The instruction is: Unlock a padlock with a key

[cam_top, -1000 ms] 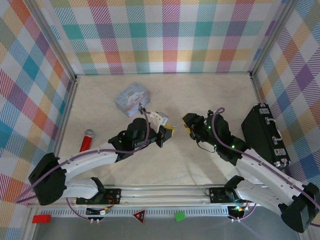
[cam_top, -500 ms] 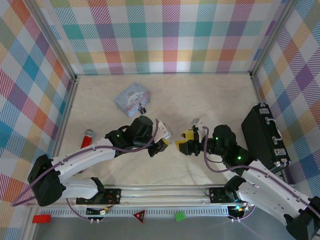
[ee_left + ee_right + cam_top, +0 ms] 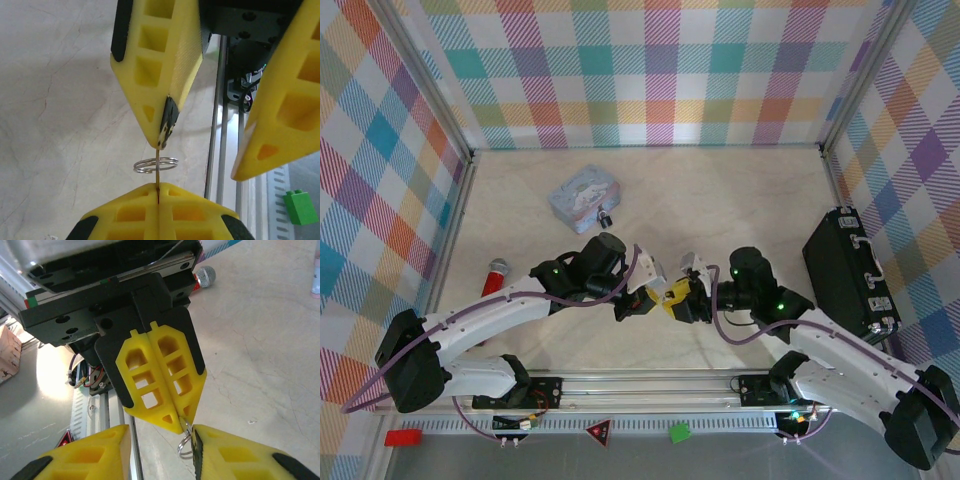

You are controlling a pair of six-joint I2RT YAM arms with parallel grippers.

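The key (image 3: 158,170) is a thin strip with a silvery ring (image 3: 156,164) on it. My left gripper (image 3: 158,189) is shut on its lower end. In the top view the left gripper (image 3: 642,300) meets my right gripper (image 3: 673,297) tip to tip above the table's front middle. In the right wrist view the right gripper (image 3: 162,452) stands open around the key (image 3: 186,425). One right finger's dark pad (image 3: 169,117) touches the key's free end; the other finger (image 3: 280,100) stands well apart. The padlock (image 3: 605,217) lies far back beside the tin.
A pale blue tin (image 3: 583,195) sits at the back left. A red stick with a silver cap (image 3: 492,279) lies at the left. A black case (image 3: 848,268) stands along the right wall. The metal rail (image 3: 650,385) runs along the front edge.
My right gripper has swung left to meet the left gripper, and its jaws have narrowed around the key. The left gripper has come slightly forward, still shut on the key.
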